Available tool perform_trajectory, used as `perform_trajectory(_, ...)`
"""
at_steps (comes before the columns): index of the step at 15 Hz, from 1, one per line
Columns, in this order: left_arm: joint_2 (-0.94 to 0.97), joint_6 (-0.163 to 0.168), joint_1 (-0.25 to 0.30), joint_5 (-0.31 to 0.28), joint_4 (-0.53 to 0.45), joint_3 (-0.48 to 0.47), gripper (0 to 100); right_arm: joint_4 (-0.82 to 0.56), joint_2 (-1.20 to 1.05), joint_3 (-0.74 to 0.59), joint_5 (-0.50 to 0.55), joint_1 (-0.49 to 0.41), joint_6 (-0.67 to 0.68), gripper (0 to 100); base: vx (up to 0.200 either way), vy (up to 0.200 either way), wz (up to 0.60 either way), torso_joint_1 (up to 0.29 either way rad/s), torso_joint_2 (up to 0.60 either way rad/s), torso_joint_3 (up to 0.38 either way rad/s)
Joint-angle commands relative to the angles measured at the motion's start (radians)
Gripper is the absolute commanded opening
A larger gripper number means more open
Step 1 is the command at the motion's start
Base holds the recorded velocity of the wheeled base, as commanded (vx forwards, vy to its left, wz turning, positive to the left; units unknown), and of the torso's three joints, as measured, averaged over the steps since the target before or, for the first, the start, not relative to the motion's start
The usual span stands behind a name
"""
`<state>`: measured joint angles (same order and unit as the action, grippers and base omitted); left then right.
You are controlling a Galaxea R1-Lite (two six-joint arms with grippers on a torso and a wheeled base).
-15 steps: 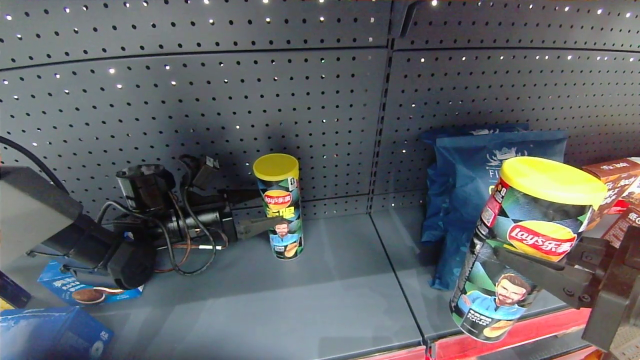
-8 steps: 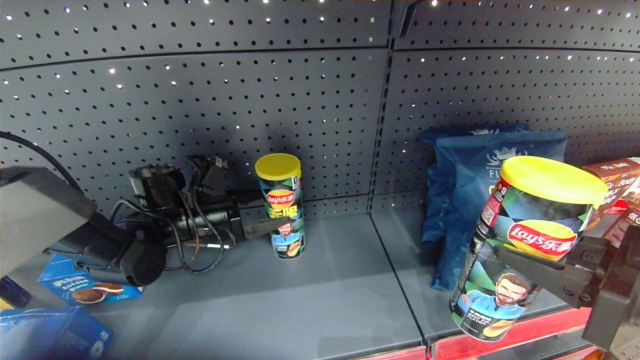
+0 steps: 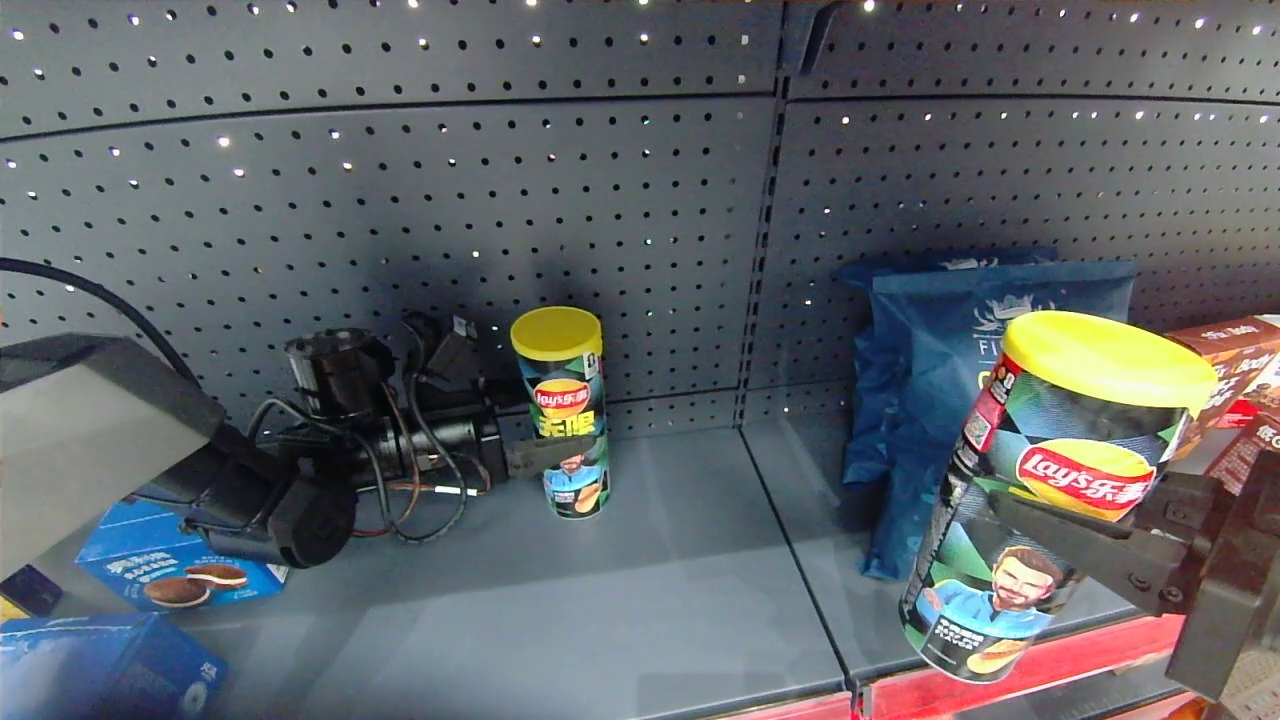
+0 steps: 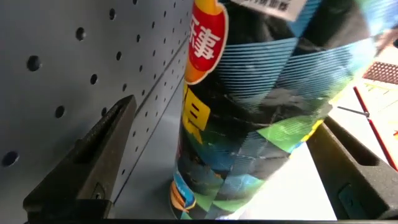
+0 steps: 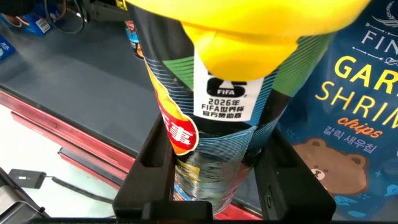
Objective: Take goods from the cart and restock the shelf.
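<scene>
Yellow-lidded cardboard crisp tube point(image 3: 567, 415) stands upright on the grey metal shelf point(image 3: 650, 590), centre frame. The left hand point(image 3: 545, 425) has slid right around it and is released, a gap beside one finger. Placement looks done. The right hand point(image 5: 214, 168) clenches a second tube point(image 3: 1060, 470), lower right.
</scene>
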<state>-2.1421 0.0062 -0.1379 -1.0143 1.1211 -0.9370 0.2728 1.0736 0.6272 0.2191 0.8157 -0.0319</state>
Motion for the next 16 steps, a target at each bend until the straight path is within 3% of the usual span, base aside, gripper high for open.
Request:
perform_trajectory(1, -0.007, 0.0, -0.003, 0.0, 0.0, -0.006, 100, 0.0, -0.003, -0.001, 0.0, 0.0, 0.0, 0, 0.0, 0.0, 0.0, 0.0, 0.0, 0.0)
perform_trajectory(9, -0.042, -0.012, -0.037, 0.017, 0.003, -0.051, 100, -0.001, -0.017, -0.003, 0.0, -0.007, 0.001, 0, 0.0, 0.0, 0.0, 0.0, 0.0, 0.0)
perform_trajectory(10, -0.042, -0.012, -0.035, 0.02, 0.003, -0.054, 0, -0.001, -0.017, -0.008, 0.0, -0.009, 0.001, 0, 0.0, 0.0, 0.0, 0.0, 0.0, 0.0)
perform_trajectory(16, -0.004, -0.017, -0.051, 0.034, 0.003, -0.006, 0, -0.001, -0.018, -0.012, 0.0, -0.009, 0.003, 0, 0.0, 0.0, 0.0, 0.0, 0.0, 0.0)
